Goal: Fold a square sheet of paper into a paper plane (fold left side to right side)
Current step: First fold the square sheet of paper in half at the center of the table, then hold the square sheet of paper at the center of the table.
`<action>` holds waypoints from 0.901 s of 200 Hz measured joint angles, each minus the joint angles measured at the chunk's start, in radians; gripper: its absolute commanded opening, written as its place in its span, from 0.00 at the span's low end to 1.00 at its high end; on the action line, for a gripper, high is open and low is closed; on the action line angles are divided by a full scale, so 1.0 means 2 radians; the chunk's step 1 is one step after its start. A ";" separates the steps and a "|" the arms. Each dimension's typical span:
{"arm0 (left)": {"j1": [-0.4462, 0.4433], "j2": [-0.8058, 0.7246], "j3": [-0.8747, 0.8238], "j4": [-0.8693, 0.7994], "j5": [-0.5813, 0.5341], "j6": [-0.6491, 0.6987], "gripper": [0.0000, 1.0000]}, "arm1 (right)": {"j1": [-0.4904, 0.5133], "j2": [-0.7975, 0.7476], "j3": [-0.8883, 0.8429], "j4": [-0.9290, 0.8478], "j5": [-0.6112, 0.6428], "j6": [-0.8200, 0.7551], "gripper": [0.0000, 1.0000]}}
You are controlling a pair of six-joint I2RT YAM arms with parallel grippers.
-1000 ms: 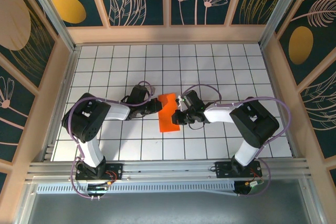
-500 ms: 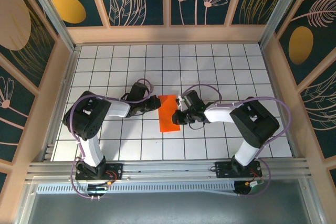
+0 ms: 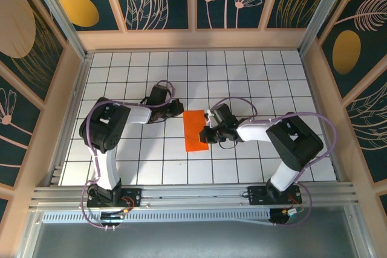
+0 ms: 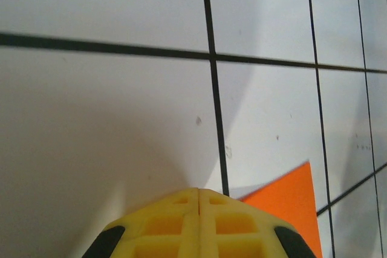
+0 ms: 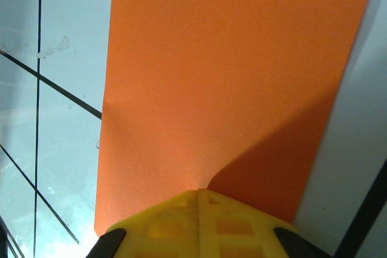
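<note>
The paper (image 3: 195,131) lies flat on the desk (image 3: 260,77) near its middle, between the two arms. The left fingers (image 4: 172,231) sit just left of its far left corner. The right fingers (image 5: 172,231) are over its right edge.

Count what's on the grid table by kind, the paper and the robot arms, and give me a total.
Orange paper sheet: 1
Robot arms: 2, the left arm and the right arm
Total: 3
</note>
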 measured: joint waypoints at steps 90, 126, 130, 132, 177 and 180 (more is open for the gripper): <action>0.012 -0.097 -0.062 -0.015 -0.020 0.010 0.00 | 0.000 -0.004 -0.006 0.009 0.000 0.010 0.00; -0.014 -0.194 -0.126 -0.010 0.002 -0.010 0.00 | 0.001 -0.005 -0.007 0.012 0.002 0.019 0.00; -0.019 -0.199 -0.132 -0.009 0.005 -0.012 0.00 | 0.001 -0.005 -0.007 0.012 0.002 0.020 0.00; -0.023 -0.202 -0.136 -0.008 0.006 -0.016 0.00 | 0.001 -0.005 -0.007 0.012 0.003 0.020 0.00; -0.066 -0.214 -0.183 0.002 0.030 -0.064 0.00 | 0.004 -0.005 -0.007 0.012 0.006 0.027 0.00; -0.067 -0.211 -0.183 0.005 0.031 -0.067 0.00 | 0.005 -0.005 -0.007 0.012 0.007 0.027 0.00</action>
